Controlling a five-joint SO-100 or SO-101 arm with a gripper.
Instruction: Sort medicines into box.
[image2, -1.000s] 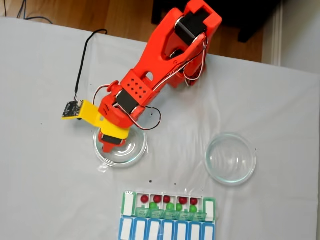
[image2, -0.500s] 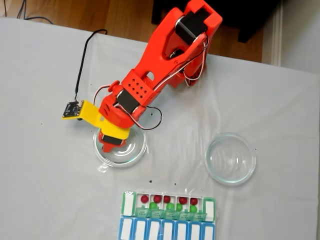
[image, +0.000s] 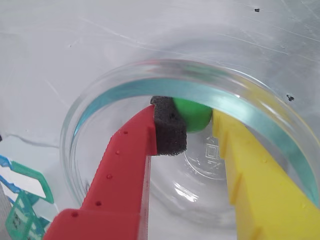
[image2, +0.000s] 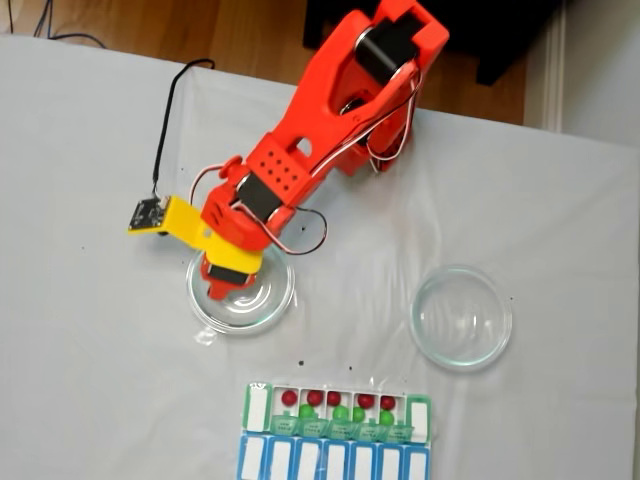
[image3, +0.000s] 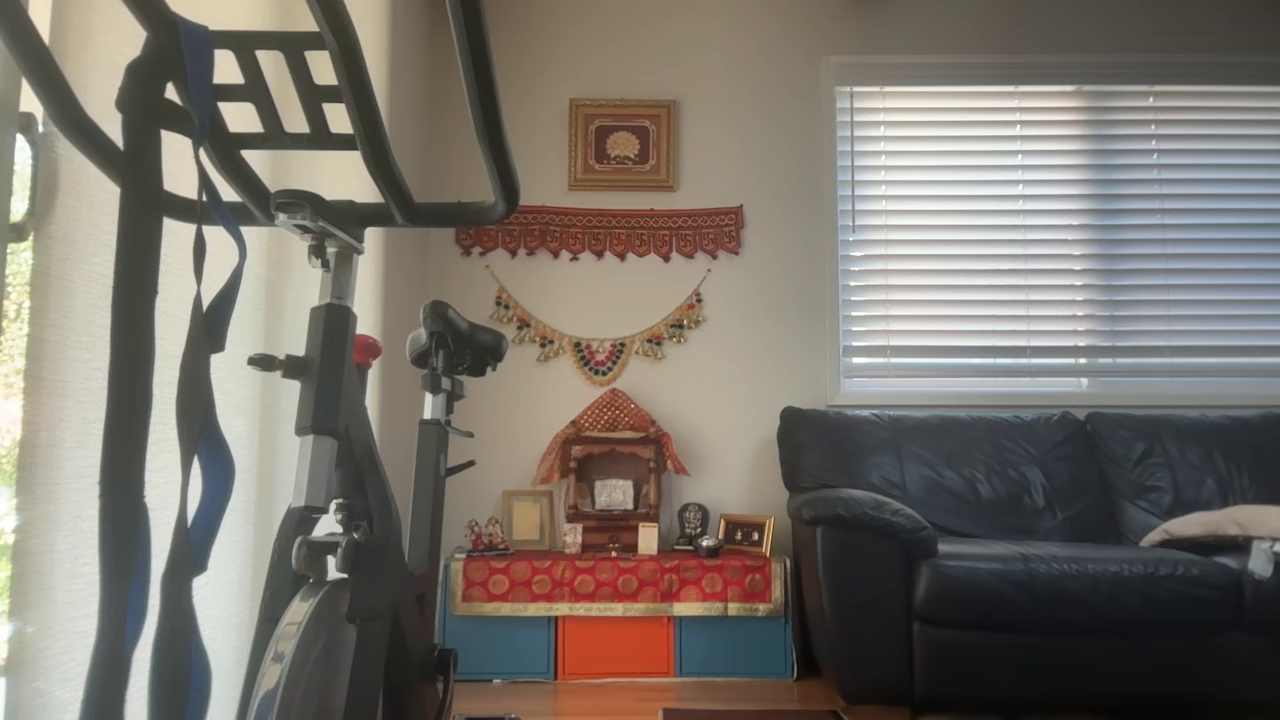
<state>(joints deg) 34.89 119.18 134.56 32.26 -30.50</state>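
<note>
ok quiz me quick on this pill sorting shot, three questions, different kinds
1. True or false: the right glass dish in the fixed view holds balls.
2. In the wrist view, the ball between the jaws is: A red, B green, C blue.
3. Fill in: the green-lidded box holds ___ red balls.
Key: 1 false; 2 B; 3 five.
</note>
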